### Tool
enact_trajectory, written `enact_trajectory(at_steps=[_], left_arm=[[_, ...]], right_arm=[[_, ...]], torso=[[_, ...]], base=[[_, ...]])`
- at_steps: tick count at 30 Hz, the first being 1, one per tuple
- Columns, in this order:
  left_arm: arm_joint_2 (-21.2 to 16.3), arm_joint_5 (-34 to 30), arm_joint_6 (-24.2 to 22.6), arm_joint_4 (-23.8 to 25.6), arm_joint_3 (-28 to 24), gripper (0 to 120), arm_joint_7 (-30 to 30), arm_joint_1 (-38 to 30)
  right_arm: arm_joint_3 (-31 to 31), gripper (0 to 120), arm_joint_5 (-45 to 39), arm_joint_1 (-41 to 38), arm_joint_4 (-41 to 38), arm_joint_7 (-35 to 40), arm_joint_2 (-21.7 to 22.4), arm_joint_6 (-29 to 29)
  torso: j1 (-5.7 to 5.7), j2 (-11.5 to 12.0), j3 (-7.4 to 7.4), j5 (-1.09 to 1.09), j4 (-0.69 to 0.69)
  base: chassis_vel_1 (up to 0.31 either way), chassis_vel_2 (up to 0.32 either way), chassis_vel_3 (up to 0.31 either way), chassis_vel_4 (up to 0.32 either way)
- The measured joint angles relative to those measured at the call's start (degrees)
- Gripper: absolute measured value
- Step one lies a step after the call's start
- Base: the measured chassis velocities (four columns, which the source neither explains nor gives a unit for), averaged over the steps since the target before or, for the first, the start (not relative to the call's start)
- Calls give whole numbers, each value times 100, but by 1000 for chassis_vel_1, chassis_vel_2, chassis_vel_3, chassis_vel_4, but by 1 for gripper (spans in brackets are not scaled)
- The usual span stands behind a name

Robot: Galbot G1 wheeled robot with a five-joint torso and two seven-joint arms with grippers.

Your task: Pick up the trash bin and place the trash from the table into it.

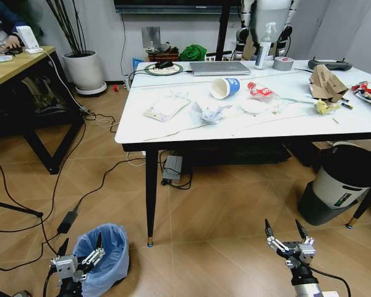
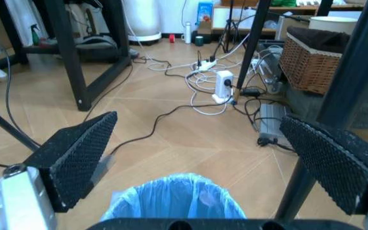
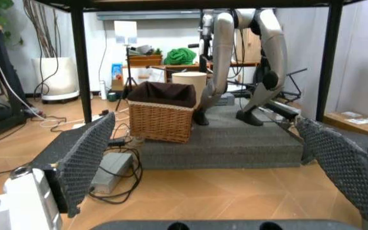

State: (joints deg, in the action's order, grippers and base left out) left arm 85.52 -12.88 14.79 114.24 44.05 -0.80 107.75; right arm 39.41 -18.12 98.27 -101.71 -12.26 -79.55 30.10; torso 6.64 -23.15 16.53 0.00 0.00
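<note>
Reference landmark: the table, white top, black legs.

1. Left gripper: low over the floor, in front of the table's left front leg and left of it. Fingers spread, nothing between them. It sits at the near rim of the bin; from these pictures it cannot be told whether it touches it. In the left wrist view the bin's blue bag lies below and between the two pads.

2. Bin: stands upright on the floor, in front of the table and left of its left front leg.

3. Trash on the table, left to right: flat white packet near the left front edge; crumpled wrapper beside it; paper cup on its side behind the wrapper; red-white pack; yellow scrap; brown cardboard toward the right rear.

4. Right gripper: low over the floor in front of the table's right half. Fingers spread, holding nothing.
</note>
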Motion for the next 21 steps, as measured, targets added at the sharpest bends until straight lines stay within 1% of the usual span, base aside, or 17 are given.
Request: enact_trajectory(at_steps=[9, 12, 15, 21], left_arm=[[25, 17, 0, -26, -33, 100, -10, -18], [25, 18, 0, -45, -37, 100, -23, -17], [0, 18, 9, -147, -42, 100, -43, -33], [-36, 12, -37, -123, -44, 100, -38, -3]], right_arm=[[3, 100, 9, 11, 41, 2, 15, 14], [12, 100, 15, 10, 64, 2, -8, 43], [38, 100, 17, 51, 112, -19, -67, 108], [51, 100, 35, 41, 159, -69, -153, 189]], torso=[[-73, 202, -130, 0, 0], [-87, 246, -159, 1, 0], [-116, 342, -225, -1, -1], [-163, 474, -311, 0, 0]], base=[[0, 0, 0, 0], [0, 0, 0, 0], [0, 0, 0, 0], [0, 0, 0, 0]])
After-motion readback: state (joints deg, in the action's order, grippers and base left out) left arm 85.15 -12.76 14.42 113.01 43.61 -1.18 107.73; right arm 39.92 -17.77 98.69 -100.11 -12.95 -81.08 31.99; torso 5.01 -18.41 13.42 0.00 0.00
